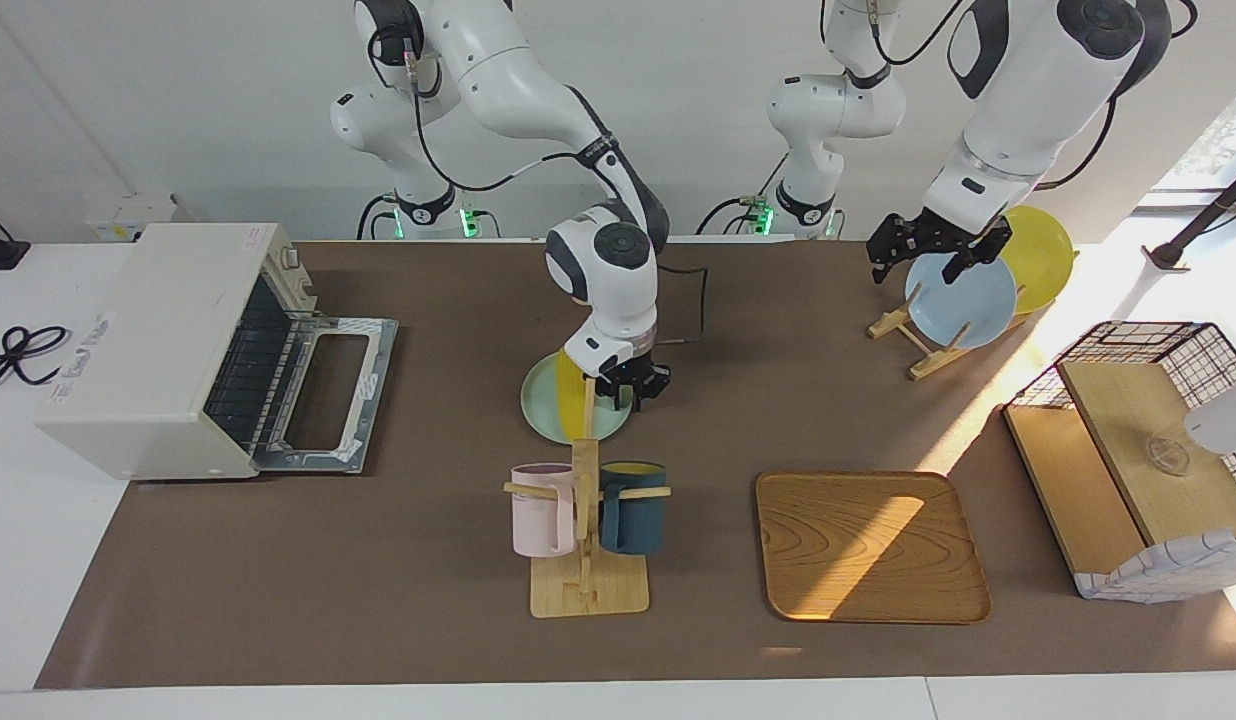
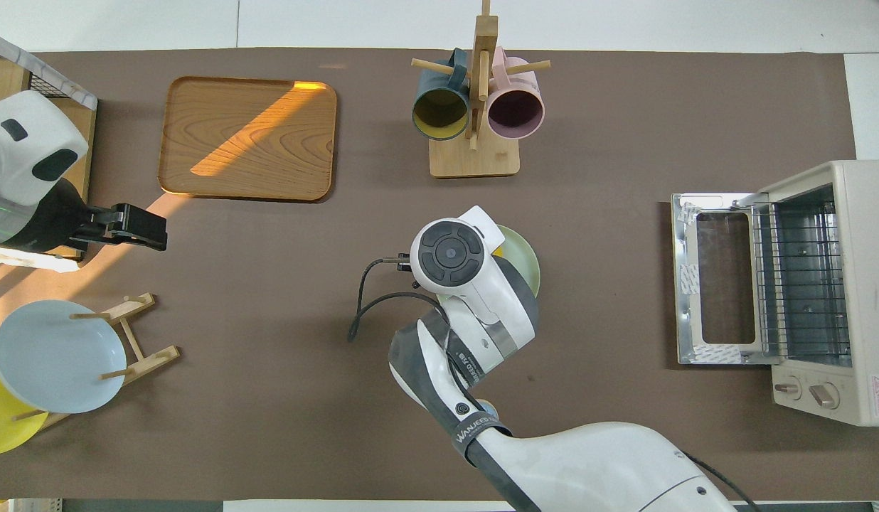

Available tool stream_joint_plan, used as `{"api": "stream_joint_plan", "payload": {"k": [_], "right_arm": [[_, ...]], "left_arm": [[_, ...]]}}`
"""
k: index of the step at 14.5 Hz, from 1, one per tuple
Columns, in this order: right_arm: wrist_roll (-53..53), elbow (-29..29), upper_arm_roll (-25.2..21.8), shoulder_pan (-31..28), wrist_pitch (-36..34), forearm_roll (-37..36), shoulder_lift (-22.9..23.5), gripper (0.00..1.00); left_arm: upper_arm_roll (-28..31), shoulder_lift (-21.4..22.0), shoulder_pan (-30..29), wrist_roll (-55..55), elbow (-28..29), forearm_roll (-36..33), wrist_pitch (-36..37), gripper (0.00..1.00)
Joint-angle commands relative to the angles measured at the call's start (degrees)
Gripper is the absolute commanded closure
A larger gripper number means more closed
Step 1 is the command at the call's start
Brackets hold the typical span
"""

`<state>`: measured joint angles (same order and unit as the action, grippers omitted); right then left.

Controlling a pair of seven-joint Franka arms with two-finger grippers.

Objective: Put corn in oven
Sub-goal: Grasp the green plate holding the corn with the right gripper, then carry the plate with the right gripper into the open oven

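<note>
The yellow corn (image 1: pixel 569 386) lies on a pale green plate (image 1: pixel 544 412) in the middle of the table, partly hidden by the mug tree's post. My right gripper (image 1: pixel 635 391) is low over that plate, beside the corn on the side toward the left arm's end, with its fingers partly closed at the plate's rim. In the overhead view the right wrist covers most of the plate (image 2: pixel 525 257), and only a sliver of corn (image 2: pixel 498 250) shows. The off-white oven (image 1: pixel 148 340) stands at the right arm's end, its glass door (image 1: pixel 328 392) folded down flat and the wire rack (image 2: pixel 802 284) showing. My left gripper (image 1: pixel 938 255) waits above the table between the plate rack and the tray.
A wooden mug tree (image 1: pixel 586 560) with a pink and a dark blue mug stands farther from the robots than the plate. There is a wooden tray (image 1: pixel 868 545), a plate rack (image 1: pixel 918 345) with blue and yellow plates, and a wire basket (image 1: pixel 1138 450) with boards at the left arm's end.
</note>
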<state>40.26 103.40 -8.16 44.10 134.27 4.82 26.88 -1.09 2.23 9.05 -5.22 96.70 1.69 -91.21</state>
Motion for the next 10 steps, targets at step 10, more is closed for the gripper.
{"api": "stream_joint_plan", "payload": {"k": [10], "right_arm": [[-15.90, -11.21, -0.45, -8.40, -31.50, -15.11, -5.95, 1.00]], "left_arm": [[-0.40, -2.32, -0.62, 0.39, -5.55, -0.46, 3.31, 0.00]]}}
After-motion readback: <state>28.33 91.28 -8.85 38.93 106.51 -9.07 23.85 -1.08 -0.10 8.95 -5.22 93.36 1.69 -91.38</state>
